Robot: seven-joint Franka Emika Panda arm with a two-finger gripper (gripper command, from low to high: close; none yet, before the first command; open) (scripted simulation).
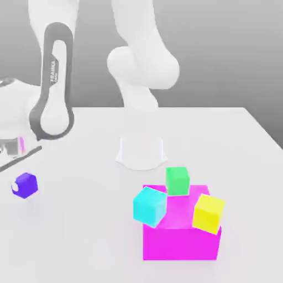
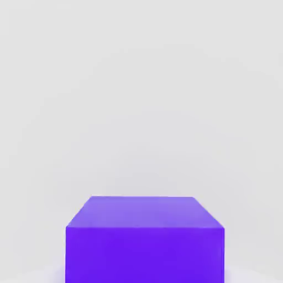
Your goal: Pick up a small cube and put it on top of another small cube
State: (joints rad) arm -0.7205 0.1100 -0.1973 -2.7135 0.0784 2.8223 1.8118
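The small cube [image 1: 27, 181] is purple and sits low over the white table at the exterior view's left. My gripper [image 1: 23, 187] comes down on it from the hand at the left edge. A white fingertip [image 1: 20, 190] overlaps the cube's front face, and the gripper is shut on it. In the hand view the same purple cube [image 2: 145, 237] looms close over the pale table. The other small cube [image 1: 149, 205], cyan, rests tilted at the upper left corner of a magenta block [image 1: 179, 240], well to the exterior view's right of my gripper.
A green cube [image 1: 177, 181] stands on the back of the magenta block and a yellow cube [image 1: 208, 213] sits tilted at its right corner. The arm's white base [image 1: 141, 152] stands behind them. Bare table [image 1: 83, 221] lies between the purple cube and the block.
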